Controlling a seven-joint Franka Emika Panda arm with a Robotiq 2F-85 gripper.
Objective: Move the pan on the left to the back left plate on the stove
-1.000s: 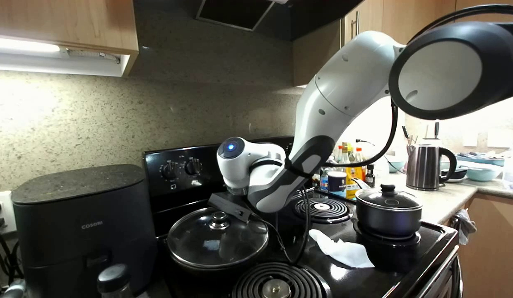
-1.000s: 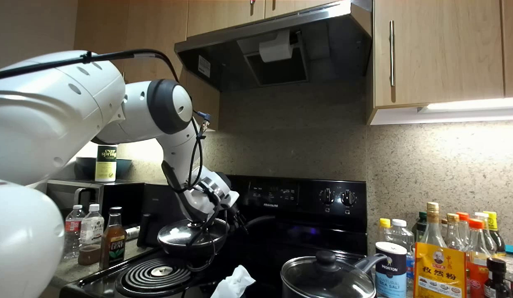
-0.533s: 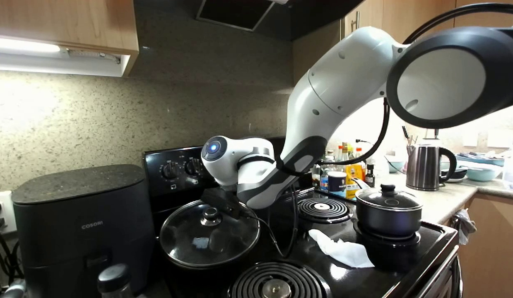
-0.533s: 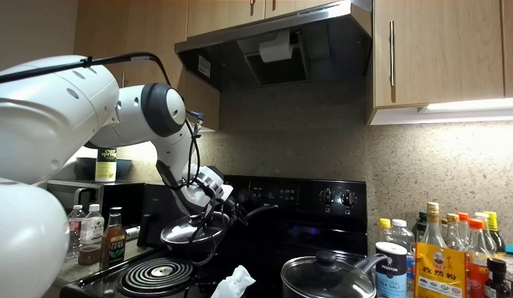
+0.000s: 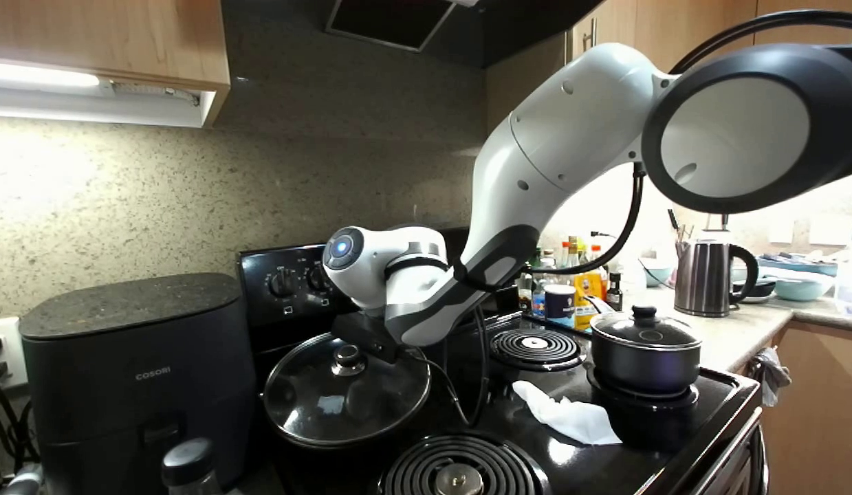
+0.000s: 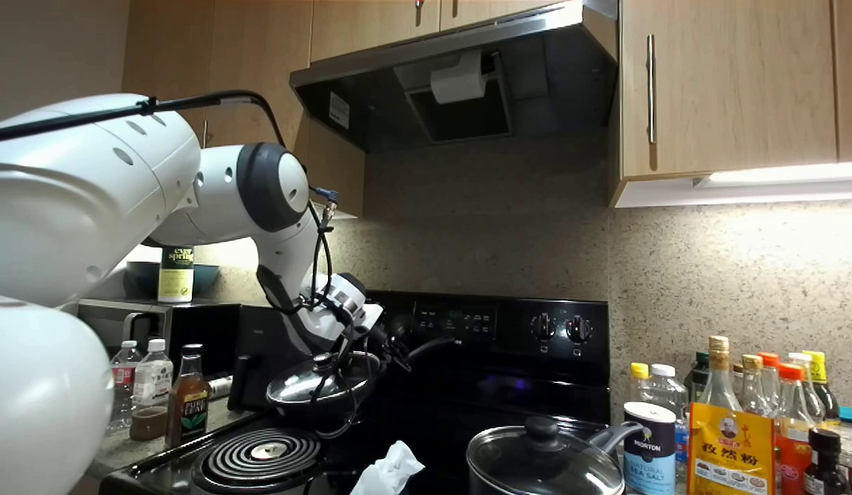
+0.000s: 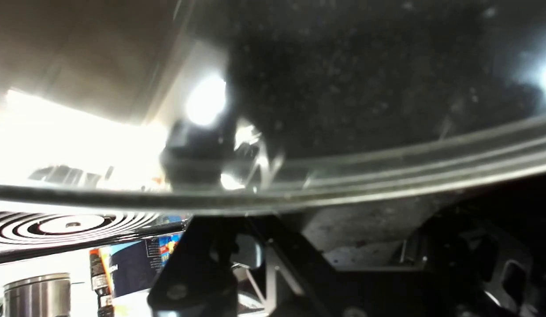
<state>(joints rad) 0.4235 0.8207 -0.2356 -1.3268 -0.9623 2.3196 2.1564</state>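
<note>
The pan (image 5: 370, 405), with its domed glass lid and round knob, is at the back left of the stove; it shows in both exterior views (image 6: 298, 390). It is tilted, its long black handle (image 6: 432, 347) angled up toward the control panel. My gripper (image 6: 400, 354) is at the base of the handle and appears shut on it, since pan and arm move together. In the wrist view the lid (image 7: 365, 110) fills the top, with dark gripper parts (image 7: 343, 251) below; the grip itself is too dark to see. The back left plate is hidden by the pan.
The front left coil (image 5: 460, 474) lies beside the pan. The lidded pot (image 5: 646, 357) stands front right, the back right coil (image 5: 536, 346) behind. A white paper (image 5: 570, 416) lies mid-stove. A black air fryer (image 5: 137, 385) stands left. The control panel (image 6: 494, 330) is behind.
The arm and pan have risen together a little. The pan has tilted more, its handle end rising. The last half second shows only slight motion.
</note>
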